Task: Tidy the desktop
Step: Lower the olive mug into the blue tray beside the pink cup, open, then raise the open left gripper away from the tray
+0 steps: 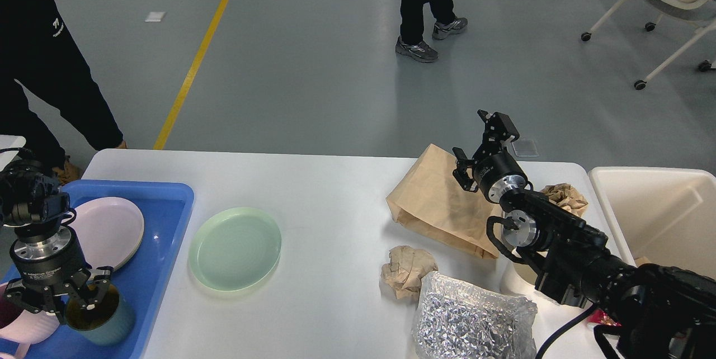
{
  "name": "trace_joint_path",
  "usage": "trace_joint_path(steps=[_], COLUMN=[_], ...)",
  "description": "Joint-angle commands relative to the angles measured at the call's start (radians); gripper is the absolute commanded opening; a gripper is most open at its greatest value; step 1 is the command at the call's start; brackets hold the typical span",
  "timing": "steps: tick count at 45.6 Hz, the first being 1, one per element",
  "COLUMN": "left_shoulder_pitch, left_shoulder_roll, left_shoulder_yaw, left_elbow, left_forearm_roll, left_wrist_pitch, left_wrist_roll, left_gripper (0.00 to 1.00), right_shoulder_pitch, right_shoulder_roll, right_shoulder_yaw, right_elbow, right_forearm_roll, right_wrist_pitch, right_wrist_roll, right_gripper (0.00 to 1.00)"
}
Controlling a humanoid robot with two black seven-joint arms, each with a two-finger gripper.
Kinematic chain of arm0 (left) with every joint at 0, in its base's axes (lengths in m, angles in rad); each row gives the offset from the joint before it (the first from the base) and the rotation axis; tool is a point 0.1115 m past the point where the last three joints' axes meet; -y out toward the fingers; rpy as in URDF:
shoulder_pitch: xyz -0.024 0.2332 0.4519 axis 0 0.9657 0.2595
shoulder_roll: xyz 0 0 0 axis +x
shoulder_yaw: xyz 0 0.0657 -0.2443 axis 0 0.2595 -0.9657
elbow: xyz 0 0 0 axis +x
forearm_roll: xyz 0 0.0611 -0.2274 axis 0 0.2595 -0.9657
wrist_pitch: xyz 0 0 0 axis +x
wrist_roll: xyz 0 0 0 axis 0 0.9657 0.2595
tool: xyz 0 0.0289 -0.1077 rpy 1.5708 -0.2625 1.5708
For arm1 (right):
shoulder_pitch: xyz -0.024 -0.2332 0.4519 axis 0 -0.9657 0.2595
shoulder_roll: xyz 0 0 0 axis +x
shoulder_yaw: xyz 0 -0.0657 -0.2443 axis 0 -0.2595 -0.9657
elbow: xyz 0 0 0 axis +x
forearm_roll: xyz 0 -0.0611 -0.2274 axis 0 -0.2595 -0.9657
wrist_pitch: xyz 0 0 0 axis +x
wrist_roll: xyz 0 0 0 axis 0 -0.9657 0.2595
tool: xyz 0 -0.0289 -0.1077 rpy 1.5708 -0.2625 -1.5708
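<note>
The white desktop [335,191] holds a green plate [235,248], a brown paper bag [433,202], two crumpled paper balls [407,269] [565,197] and a silver foil bag [470,320]. My left gripper [72,303] points down over the blue tray [168,197]. It has let go of the rim of a teal cup [103,325], which stands upright in the tray. My right gripper [484,135] is open and empty, raised above the far edge of the paper bag.
A pink plate [106,230] and a pink cup [25,331] lie in the blue tray. A cream bin [660,213] stands at the right end. A white cup [517,278] is partly hidden under my right arm. People stand beyond the table.
</note>
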Motion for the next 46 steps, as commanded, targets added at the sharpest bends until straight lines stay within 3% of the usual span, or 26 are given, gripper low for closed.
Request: trace_joint_path(steps=[1, 6, 15, 32, 46], left_shoulder_pitch=[-0.01, -0.042, -0.129, -0.372, -0.636], left_shoulder_roll=[-0.008, -0.011, -0.012, -0.199, -0.359], left_shoulder_yaw=[0.005, 0.018, 0.051, 0.117, 0.124], left_elbow=[-0.002, -0.012, -0.041, -0.058, -0.212], left_forearm_roll=[0.0, 0.002, 0.003, 0.0, -0.001], left_wrist_pitch=[0.0, 0.0, 0.0, 0.0, 0.0], left_wrist_roll=[0.0, 0.002, 0.002, -0.001, -0.002], left_gripper=[0.75, 0.89, 0.95, 0.96, 0.96], right_shoulder_pitch=[0.0, 0.0, 0.0, 0.0, 0.0], right_shoulder_roll=[0.0, 0.0, 0.0, 0.0, 0.0], right_shoulder_yaw=[0.0, 0.0, 0.0, 0.0, 0.0], right_elbow=[0.0, 0.0, 0.0, 0.0, 0.0], right_forearm_roll=[0.0, 0.0, 0.0, 0.0, 0.0], right_wrist_pitch=[0.0, 0.0, 0.001, 0.0, 0.0], right_wrist_roll=[0.0, 0.0, 0.0, 0.0, 0.0], right_gripper=[1.0, 1.0, 1.0, 1.0, 1.0])
